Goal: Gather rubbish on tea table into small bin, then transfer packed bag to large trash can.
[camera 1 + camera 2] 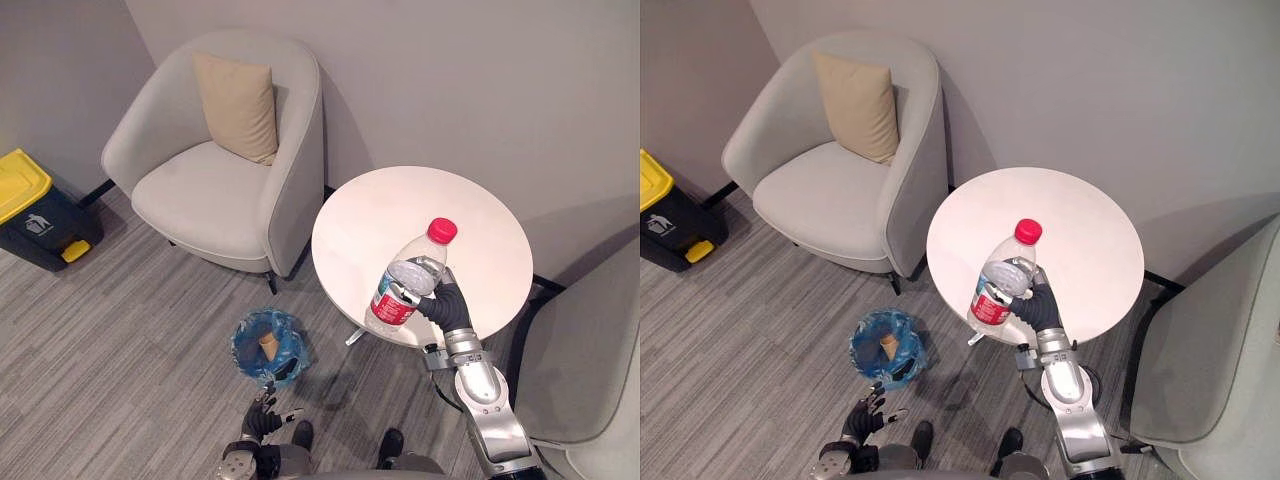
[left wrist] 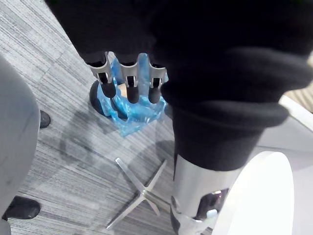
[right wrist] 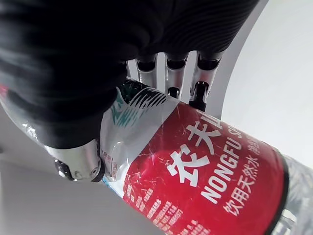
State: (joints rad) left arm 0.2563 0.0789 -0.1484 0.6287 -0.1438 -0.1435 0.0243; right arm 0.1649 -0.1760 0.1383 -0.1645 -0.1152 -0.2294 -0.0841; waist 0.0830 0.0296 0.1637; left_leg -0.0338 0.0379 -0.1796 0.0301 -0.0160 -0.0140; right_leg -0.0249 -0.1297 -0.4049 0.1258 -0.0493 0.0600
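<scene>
Evidently midway. Noted one brown cardboard piece (image 1: 267,347) inside blue-lined small bin (image 1: 245,335), on floor off table's (image 1: 470,220) near-left edge. Noted bottle (image 1: 410,280) held above table's near edge, clamped in right hand (image 1: 440,300), fingers and thumb wrapped round labelled body. Judged outstanding: binning bottle, carrying bag to large trash can (image 1: 30,210). Left hand (image 1: 262,420) low beside bin, fingers loosely spread, empty.

Right hand (image 1: 1035,308) grips the red-capped plastic bottle (image 1: 998,282), tilted over the round white table (image 1: 1080,225) edge; blue-lined small bin (image 1: 886,348) sits nearby on the floor.
</scene>
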